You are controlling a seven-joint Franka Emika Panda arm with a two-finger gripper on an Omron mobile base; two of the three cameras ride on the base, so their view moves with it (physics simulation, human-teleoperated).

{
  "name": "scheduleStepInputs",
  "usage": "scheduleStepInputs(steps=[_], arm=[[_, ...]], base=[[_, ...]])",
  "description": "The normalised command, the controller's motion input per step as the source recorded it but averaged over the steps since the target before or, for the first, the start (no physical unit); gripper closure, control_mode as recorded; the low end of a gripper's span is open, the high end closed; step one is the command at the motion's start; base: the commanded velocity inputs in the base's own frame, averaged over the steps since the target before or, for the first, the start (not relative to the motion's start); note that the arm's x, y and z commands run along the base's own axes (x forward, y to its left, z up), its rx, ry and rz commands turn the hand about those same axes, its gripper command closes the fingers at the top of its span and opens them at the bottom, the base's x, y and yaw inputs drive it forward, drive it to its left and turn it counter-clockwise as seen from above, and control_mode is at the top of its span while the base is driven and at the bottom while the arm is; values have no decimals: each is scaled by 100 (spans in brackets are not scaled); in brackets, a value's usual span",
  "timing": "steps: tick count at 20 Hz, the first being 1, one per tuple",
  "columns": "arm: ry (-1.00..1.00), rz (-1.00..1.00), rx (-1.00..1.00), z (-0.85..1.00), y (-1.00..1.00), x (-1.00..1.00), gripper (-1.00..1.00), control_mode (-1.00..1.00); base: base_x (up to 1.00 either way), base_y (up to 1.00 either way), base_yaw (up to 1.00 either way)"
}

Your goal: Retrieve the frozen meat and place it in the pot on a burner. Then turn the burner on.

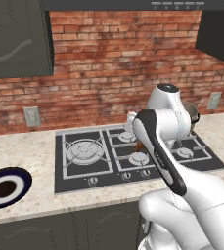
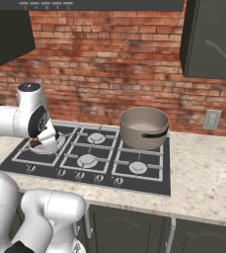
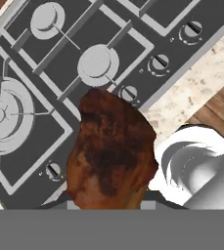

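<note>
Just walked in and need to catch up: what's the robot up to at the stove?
The arm's gripper is shut on the frozen meat, a reddish-brown chunk, and holds it above the stovetop near its middle burners. The pot stands on the back right burner, with nothing visible inside it, so the meat has yet to go in. A dark-centred plate sits on the counter left of the stove. No burner shows a flame.
</note>
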Motion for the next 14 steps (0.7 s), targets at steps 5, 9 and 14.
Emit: scheduleStepInputs(steps=[5, 9, 14], arm=[[0, 0, -18, 49, -100, 22, 100, -100], [-3, 2, -34, 49, -96, 28, 100, -100], [-8, 3, -33, 14, -92, 25, 100, -100]], base=[[0, 0, 0], [0, 0, 0], [0, 0, 0]])
